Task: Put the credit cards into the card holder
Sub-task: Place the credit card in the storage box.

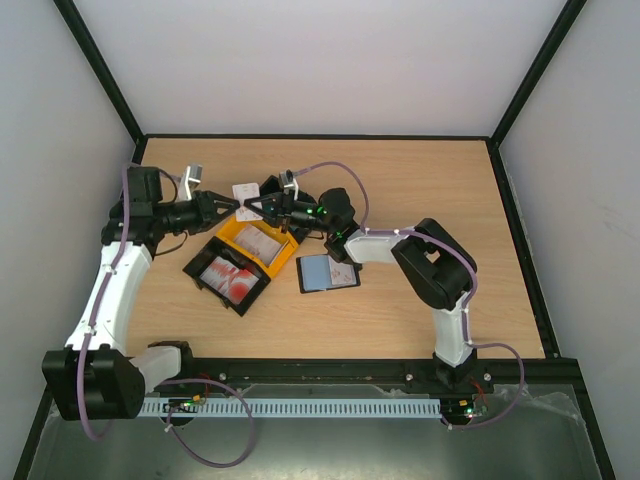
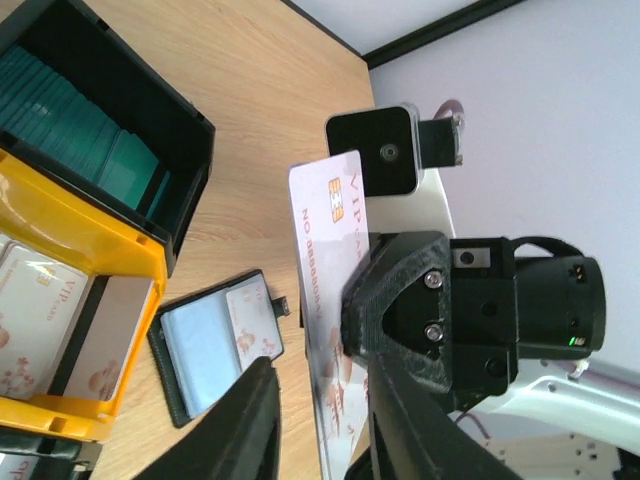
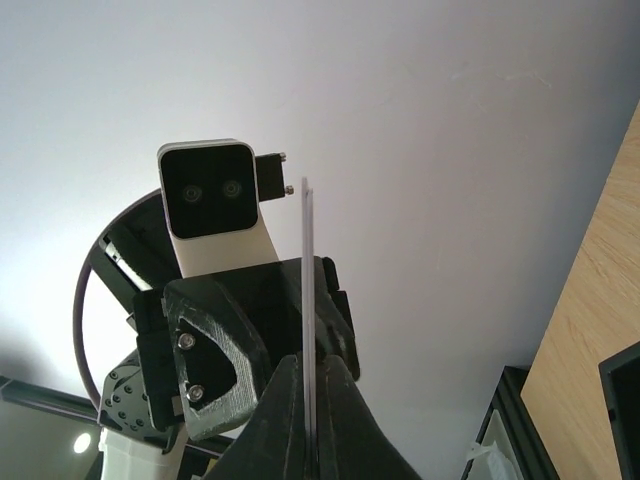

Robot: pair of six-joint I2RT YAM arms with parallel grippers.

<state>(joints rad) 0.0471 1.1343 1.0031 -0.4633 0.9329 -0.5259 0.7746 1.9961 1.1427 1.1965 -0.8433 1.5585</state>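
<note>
Two robot arms meet in mid-air over a wooden table (image 1: 420, 180), above the sorting trays: a black tray (image 2: 190, 130) stacked with teal cards (image 2: 70, 110), and beside it a yellow tray (image 2: 100, 215) of pale white-pink ones. The card holder (image 1: 345, 273) lies opened flat on the table, apart from the trays and on the right arm's side. A pale blue card already shows in one half and a light card in the other.

The right gripper (image 3: 310, 385) is pinched tight on a pale white-pink credit card (image 2: 330, 230) marked "VIP". Its own camera sees the card edge-on, running straight up between the closed fingers. The left gripper (image 2: 322, 390) straddles the same card from the opposite side. Its fingers stand apart, with bare wood visible between one of them and the card.

This appears to be a hand-over, or a re-grip, ahead of pocketing. To do it well, the left fingers should square up to the card's faces and close on the free end before the right lets go. They should leave a long leading edge exposed for the pocket. A skewed pinch would let the thin, slick plastic swivel or drop into the trays below. The holder is not pinned down, so the freed arm may need to steady it during insertion.
</note>
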